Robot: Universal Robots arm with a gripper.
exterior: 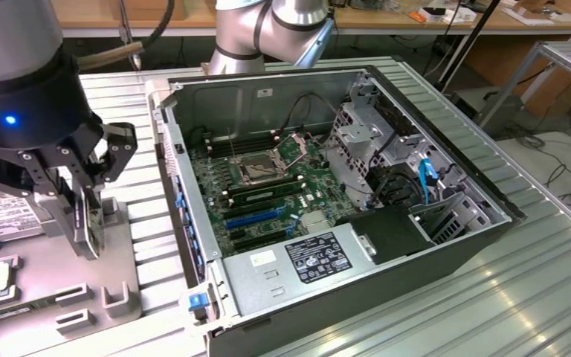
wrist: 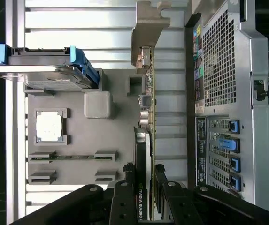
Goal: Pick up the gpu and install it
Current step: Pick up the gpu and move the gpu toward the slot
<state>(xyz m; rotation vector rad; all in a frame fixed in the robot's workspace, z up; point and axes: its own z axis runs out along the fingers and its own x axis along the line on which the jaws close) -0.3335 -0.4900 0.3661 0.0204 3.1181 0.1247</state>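
Observation:
The gpu [exterior: 89, 230] is a thin green card standing on edge over the grey parts tray [exterior: 57, 305], at the exterior view's left. My gripper [exterior: 82, 190] reaches down over it, with one finger on each side of the card. In the wrist view the gpu [wrist: 149, 103] runs edge-on away from my gripper [wrist: 143, 187], and its black cooler sits between the black fingers [wrist: 125, 192]. The gripper is shut on the card. The open computer case [exterior: 181, 186] lies beside it, with the motherboard [exterior: 265, 186] and its blue slots [exterior: 256, 217] exposed.
On the grey tray [wrist: 111, 140] lie a silver hard drive [wrist: 49, 77] with blue rails, a square processor [wrist: 49, 126] and a memory stick [wrist: 73, 157]. The case's rear panel [wrist: 223, 93] stands close beside the card. The robot's arm [exterior: 256, 37] rises behind the case.

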